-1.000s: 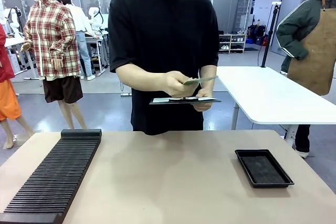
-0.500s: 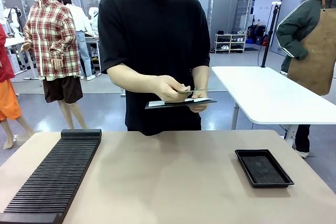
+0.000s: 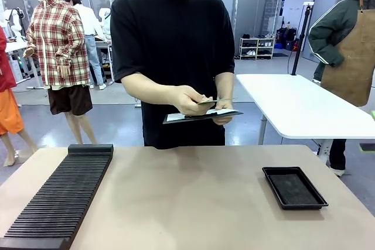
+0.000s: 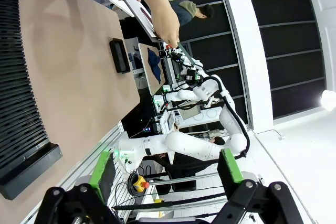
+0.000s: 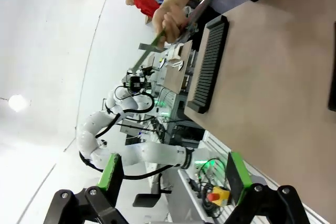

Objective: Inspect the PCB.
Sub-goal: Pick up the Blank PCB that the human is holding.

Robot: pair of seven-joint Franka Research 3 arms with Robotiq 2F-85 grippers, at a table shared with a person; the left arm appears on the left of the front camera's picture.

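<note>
A person in a black T-shirt stood at the 12 o'clock side of the worktop, holding the PCB in the air in front of the torso, well above the worktop's far edge. In the front view the board appeared almost edge-on, a thin green sliver lying roughly level. It was pinched by the person's hand on the 9 o'clock side. Just beneath it, the other hand supported a dark clipboard carrying white paper, tilted slightly. Whether board and clipboard touched could not be told.

On the worktop, a shallow black tray lay at about 4 o'clock. A long black ribbed rack ran along the 8 o'clock side. Both sat well apart from the PCB.

In the left wrist view, the left fingers stood wide apart with nothing between their green pads, held away from the worktop. The rack and tray were visible beyond them. In the right wrist view, the right fingers were likewise spread wide and empty. Farther off, the person's hand gripped the green board above the clipboard's edge.
</note>
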